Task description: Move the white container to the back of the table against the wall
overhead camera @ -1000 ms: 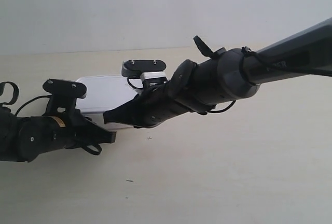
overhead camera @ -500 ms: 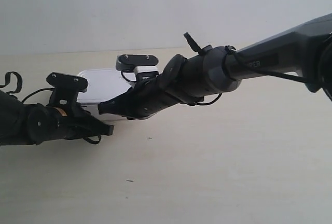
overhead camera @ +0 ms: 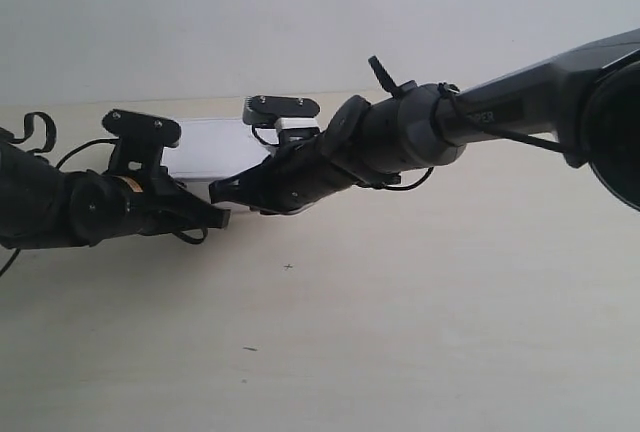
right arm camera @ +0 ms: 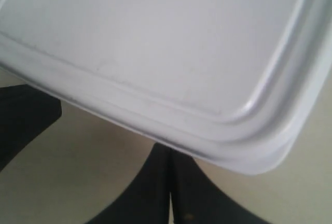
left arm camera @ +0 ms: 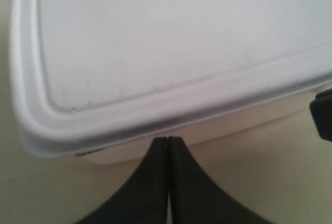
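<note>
White container, flat-topped, raised rim; left tool, right tool clenched, seemingly touching it

The pale wood-grain table carries the white container near its far edge, plus tiny dark specks.

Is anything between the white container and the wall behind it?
Nothing visible. In the exterior view only a narrow bare strip of table separates the white container from the wall; the arm at the exterior view's right hides part of it.
</note>
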Motion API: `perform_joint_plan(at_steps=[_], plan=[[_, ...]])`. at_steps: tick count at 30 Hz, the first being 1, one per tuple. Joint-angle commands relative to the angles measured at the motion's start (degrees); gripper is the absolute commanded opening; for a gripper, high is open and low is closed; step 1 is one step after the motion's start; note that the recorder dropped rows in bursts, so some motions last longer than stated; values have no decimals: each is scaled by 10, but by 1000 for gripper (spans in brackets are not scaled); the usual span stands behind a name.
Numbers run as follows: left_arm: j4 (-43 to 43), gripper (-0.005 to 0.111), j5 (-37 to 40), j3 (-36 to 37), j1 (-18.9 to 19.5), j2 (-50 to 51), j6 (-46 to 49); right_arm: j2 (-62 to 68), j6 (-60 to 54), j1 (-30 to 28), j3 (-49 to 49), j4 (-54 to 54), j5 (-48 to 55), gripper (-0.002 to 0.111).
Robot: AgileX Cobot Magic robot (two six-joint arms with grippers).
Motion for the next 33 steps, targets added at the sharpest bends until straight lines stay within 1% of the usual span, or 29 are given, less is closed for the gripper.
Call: perform_joint_plan(at_steps=[1, 4, 11, 20, 26, 33], plan=[[0, 0, -1, -18, 13, 27, 5, 0, -2, -6, -22, -14, -13, 0], [0, 0, -1, -32, 21, 39, 5, 7, -2, -10, -38, -14, -6, 0], [0, 0, -2, -60, 22, 56, 7, 40, 8, -18, -76, -15, 1, 0], [-1, 0, -6, -98, 22, 80, 22, 69, 12, -19, -107, -12, -34, 0], [-5, 0, -6, -126, 22, 94, 35, 78, 15, -20, -108, -10, -77, 0], [-6, 0, -3, -173, 22, 134, 46, 78, 15, -20, -108, -10, -125, 0]])
